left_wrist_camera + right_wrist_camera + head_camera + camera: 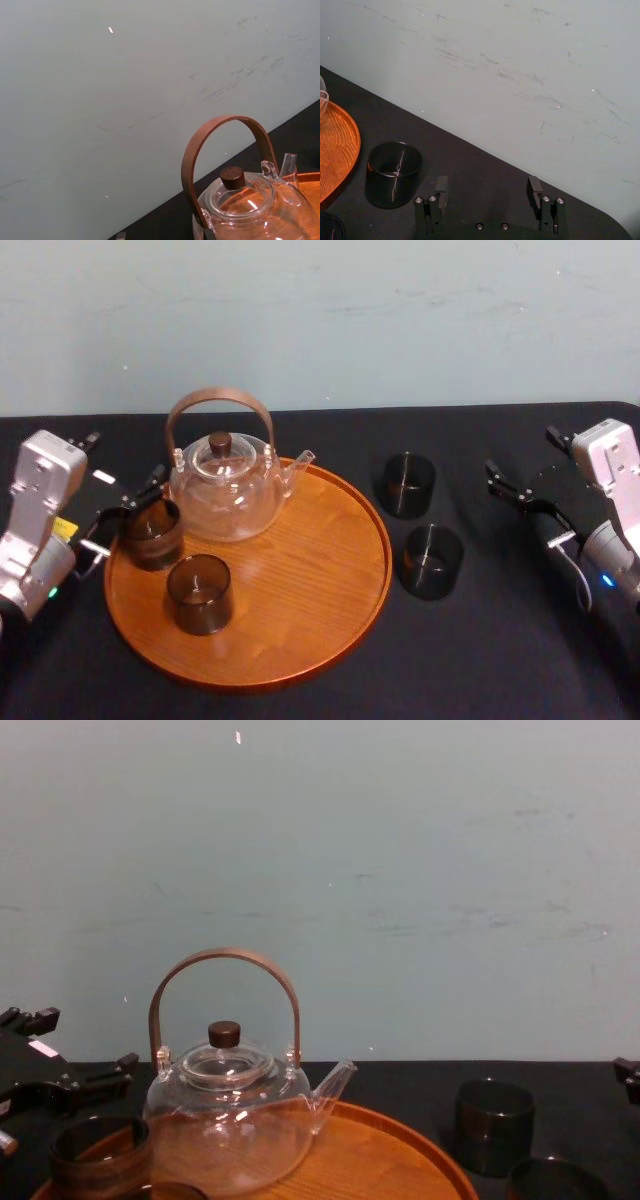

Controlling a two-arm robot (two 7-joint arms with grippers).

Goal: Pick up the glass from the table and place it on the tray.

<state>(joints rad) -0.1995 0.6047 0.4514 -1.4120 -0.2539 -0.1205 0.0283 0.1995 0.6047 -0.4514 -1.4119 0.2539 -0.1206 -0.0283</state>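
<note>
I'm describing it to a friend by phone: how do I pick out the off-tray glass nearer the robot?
Find the big round wooden tray holding the teapot. Just right of its rim, two dark glasses stand on the black cloth. Yours is the nearer glass, closest to the robot; the farther glass sits behind it, toward the wall.

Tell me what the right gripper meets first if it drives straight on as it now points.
Likely nothing at first: the open right gripper aims at bare table, then the wall. The dark glass sits just outside one finger, so that finger might graze it; depth is unclear.
</note>
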